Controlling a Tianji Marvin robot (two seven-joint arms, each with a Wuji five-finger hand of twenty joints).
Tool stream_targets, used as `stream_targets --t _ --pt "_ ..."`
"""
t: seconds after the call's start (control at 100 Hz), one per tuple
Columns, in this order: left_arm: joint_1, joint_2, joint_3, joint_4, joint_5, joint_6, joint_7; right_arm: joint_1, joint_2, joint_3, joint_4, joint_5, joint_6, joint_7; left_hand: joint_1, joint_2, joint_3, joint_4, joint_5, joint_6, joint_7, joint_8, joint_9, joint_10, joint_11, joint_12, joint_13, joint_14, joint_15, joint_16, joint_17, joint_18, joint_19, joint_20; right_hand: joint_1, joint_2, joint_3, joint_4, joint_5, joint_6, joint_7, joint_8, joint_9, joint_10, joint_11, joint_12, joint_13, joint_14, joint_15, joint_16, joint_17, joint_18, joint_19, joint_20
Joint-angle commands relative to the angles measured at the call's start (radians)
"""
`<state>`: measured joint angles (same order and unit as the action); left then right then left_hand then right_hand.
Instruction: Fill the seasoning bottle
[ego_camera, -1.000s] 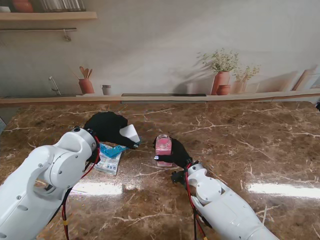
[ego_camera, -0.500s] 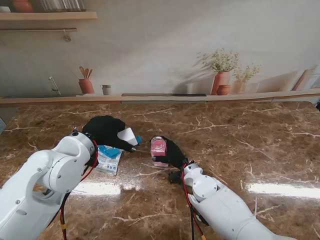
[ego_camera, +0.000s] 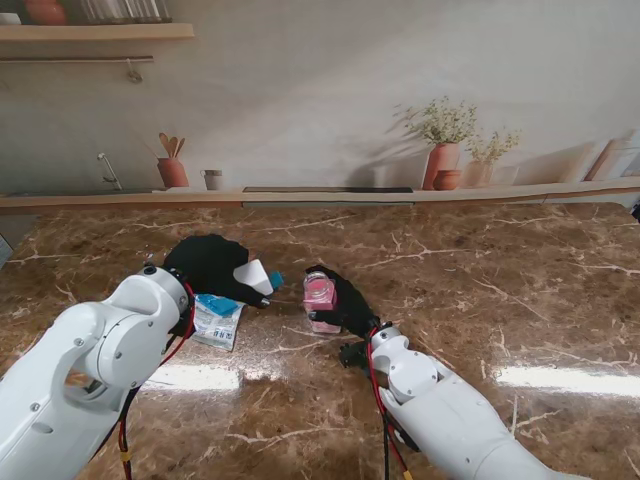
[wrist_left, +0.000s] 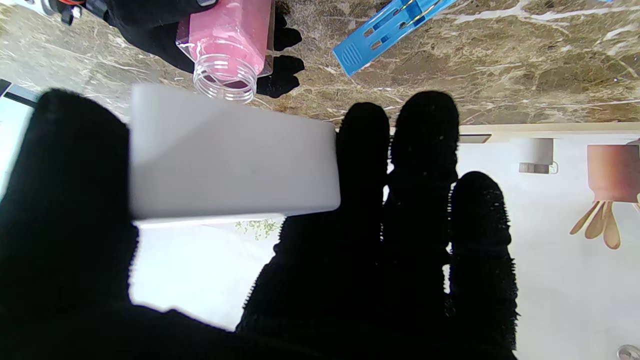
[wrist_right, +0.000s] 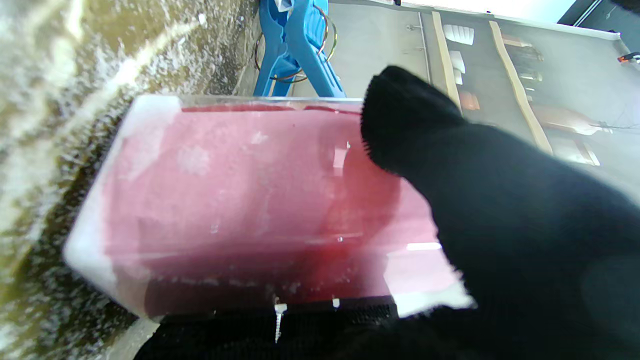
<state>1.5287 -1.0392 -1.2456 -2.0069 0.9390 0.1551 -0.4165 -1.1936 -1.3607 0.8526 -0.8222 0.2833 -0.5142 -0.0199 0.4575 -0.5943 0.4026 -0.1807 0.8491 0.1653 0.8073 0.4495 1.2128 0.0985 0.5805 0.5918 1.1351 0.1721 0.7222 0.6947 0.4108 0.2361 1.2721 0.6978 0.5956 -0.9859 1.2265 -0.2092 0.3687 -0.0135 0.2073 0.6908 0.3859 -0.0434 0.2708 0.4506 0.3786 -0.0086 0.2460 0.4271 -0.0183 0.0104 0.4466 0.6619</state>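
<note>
On the marble table (ego_camera: 520, 300), right hand (ego_camera: 345, 303) fingers clamp the seasoning bottle (ego_camera: 319, 298); left hand (ego_camera: 208, 262) fingers clasp a white lid (ego_camera: 254, 275).

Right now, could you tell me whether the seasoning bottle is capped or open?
Open. The seasoning bottle shows a bare threaded neck with no cap in the left wrist view, while the right robot hand holds it.

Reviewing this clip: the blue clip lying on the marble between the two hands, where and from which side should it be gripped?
Take the blue clip across its two flat handle arms, coming from above: it lies flat on the marble, so only its upper faces are free. The left hand holds a white lid and the right hand the seasoning bottle.
</note>
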Motion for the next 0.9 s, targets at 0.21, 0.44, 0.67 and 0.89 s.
stream_targets --t 0.21,0.44,0.67,0.89 --pt "0.009 0.003 0.001 -0.006 0.013 -0.007 -0.002 -0.006 0.011 0.017 0.002 0.016 0.005 0.048 0.189 0.206 0.167 0.017 0.132 -0.236 0.147 -0.002 0.038 -0.061 0.021 -0.01 0.0 0.0 0.007 -0.007 -0.007 0.017 0.045 -0.005 -0.051 -0.008 0.034 0.058 -0.069 0.043 -0.092 -0.079 -0.053 0.001 -0.054 -0.046 -0.047 -0.017 -0.04 -0.043 -0.016 -0.054 -0.024 -0.005" --pt "0.012 0.003 0.005 -0.005 0.013 -0.004 0.0 -0.014 0.019 0.031 -0.004 0.023 0.018 0.062 0.191 0.207 0.165 0.016 0.129 -0.238 0.146 -0.003 0.035 -0.061 0.02 -0.01 -0.004 0.0 0.004 -0.007 -0.007 0.017 0.045 -0.005 -0.1 -0.034 -0.013 0.047 -0.122 0.087 -0.131 -0.111 -0.113 0.021 -0.093 -0.069 -0.081 -0.018 -0.069 -0.056 -0.024 -0.057 -0.034 -0.011" --pt "0.028 0.003 -0.006 -0.007 0.027 -0.009 0.001 -0.051 0.045 0.064 -0.088 0.001 0.011 0.027 0.192 0.21 0.161 0.017 0.125 -0.239 0.144 -0.006 0.031 -0.063 0.019 -0.011 -0.006 -0.001 0.003 -0.007 -0.009 0.015 0.042 -0.005 -0.202 -0.034 -0.049 0.025 -0.156 0.087 -0.158 -0.127 -0.147 0.031 -0.127 -0.097 -0.143 -0.021 -0.115 -0.084 -0.055 -0.076 -0.057 -0.02" --pt "0.089 0.002 -0.049 -0.024 0.074 -0.026 0.016 -0.125 0.08 0.133 -0.226 -0.112 0.003 -0.084 0.194 0.209 0.154 0.016 0.125 -0.245 0.143 -0.013 0.027 -0.063 0.017 -0.013 -0.009 -0.004 0.0 -0.007 -0.012 0.015 0.039 -0.004 -0.234 0.005 -0.063 0.025 -0.148 0.083 -0.163 -0.134 -0.139 0.031 -0.135 -0.109 -0.145 -0.023 -0.125 -0.099 -0.055 -0.072 -0.064 -0.024"
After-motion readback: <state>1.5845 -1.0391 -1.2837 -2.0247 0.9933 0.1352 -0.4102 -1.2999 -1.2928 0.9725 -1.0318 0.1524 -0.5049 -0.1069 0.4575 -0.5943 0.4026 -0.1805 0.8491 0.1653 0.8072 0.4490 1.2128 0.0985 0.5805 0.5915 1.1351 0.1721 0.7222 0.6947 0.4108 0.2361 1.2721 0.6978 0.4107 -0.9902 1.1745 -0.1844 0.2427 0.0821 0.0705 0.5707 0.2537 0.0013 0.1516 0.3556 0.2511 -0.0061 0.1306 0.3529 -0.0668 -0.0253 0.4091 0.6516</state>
